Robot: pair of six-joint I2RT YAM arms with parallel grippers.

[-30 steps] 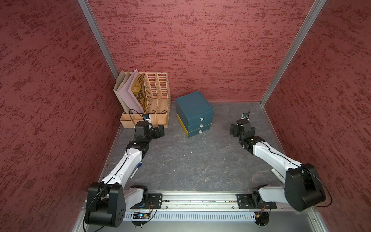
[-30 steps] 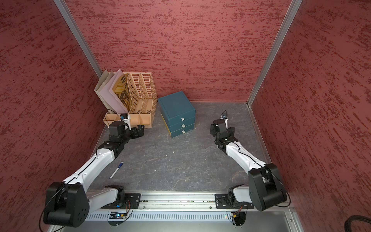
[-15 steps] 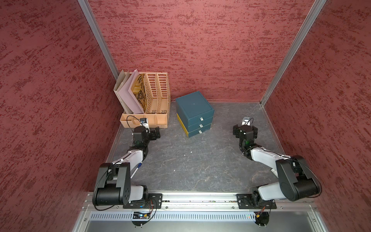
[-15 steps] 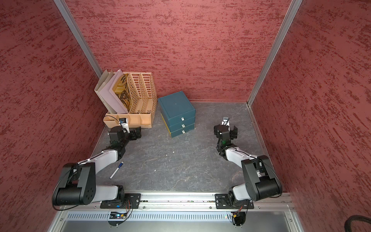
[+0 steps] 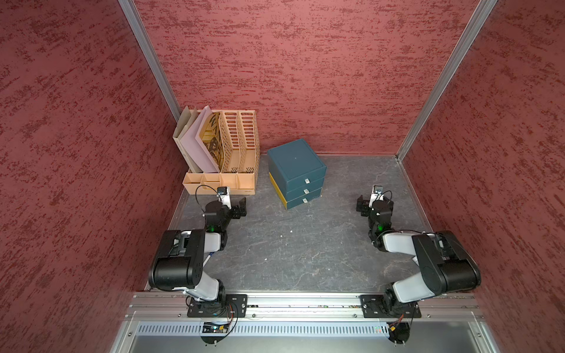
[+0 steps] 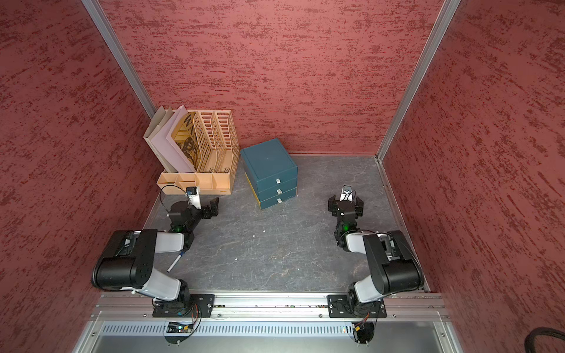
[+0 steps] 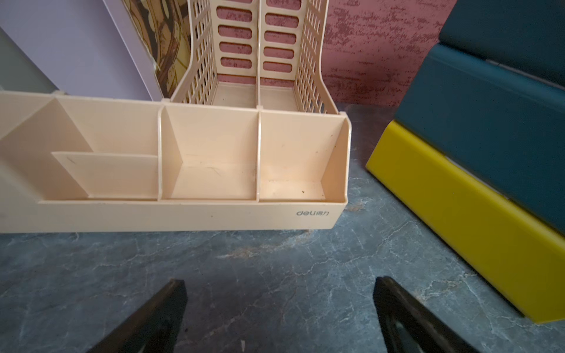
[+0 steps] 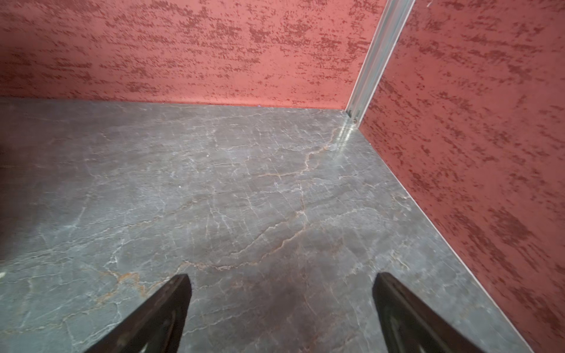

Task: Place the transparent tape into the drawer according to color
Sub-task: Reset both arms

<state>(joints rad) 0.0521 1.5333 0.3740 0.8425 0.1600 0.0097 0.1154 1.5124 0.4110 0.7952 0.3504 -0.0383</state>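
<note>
Left gripper and right gripper spread wide, empty.

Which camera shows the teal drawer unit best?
Both top views: the drawer unit shows whole, three shut fronts with handles. The left wrist view catches only its teal and yellow side; the right wrist view shows none.

The only legible mark is a small grey logo reading "deli" followed by two Chinese characters. It is printed on the front wall of the beige desk organizer, at the end nearest the drawer cabinet. The organizer stands at about ten o'clock on the table. Dark lettering on a patterned folder inside it cannot be read.
</note>
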